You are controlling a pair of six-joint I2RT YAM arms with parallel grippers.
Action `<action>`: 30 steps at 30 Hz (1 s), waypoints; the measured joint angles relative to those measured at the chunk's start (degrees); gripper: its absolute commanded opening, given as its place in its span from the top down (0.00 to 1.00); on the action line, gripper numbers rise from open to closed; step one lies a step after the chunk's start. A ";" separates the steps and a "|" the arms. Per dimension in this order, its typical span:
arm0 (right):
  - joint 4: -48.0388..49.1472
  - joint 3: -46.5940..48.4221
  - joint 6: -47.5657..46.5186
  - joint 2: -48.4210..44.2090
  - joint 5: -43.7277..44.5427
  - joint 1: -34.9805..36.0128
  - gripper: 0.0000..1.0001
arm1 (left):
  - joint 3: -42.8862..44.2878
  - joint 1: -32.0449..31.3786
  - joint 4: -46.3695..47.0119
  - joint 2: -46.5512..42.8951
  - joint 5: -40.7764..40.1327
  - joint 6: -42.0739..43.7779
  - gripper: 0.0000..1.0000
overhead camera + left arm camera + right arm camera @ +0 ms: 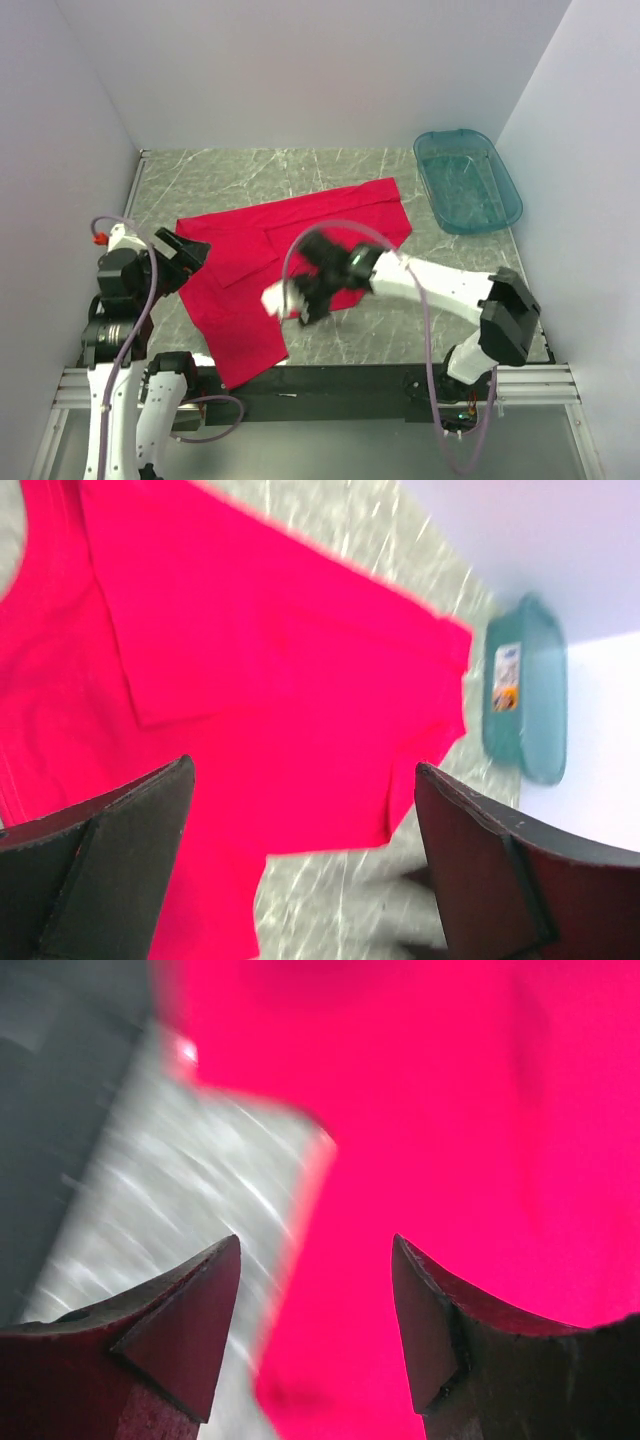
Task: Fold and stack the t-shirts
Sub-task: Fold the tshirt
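Marble table [300, 170], t-shirt [240, 270] edge beneath right fingers [170, 1340]

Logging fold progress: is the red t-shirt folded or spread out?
Partly folded: the t-shirt lies mostly flat on the table, with one flap turned over onto its body.

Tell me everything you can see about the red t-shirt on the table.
The t-shirt is plain bright red, soft-looking cloth with no print. It lies spread on the grey marbled table, slanting from the far right toward the near left, where its end reaches the table's near edge. One flap is folded over the body, leaving a straight crease; the rest lies fairly flat. The left tool and right tool are both open above it, gripping nothing; contact is unclear.
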 measured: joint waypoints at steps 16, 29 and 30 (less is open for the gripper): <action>22.51 0.11 20.35 18.18 13.81 30.18 0.37 | 7.91 0.00 -9.68 -12.31 -20.11 -4.68 0.08; 26.01 2.54 23.80 23.96 20.37 31.23 0.76 | 9.35 0.00 -13.84 -13.79 -22.58 -5.73 0.09; 26.05 2.54 24.28 24.02 20.39 30.93 0.79 | 9.35 0.00 -13.81 -14.03 -22.38 -5.84 0.09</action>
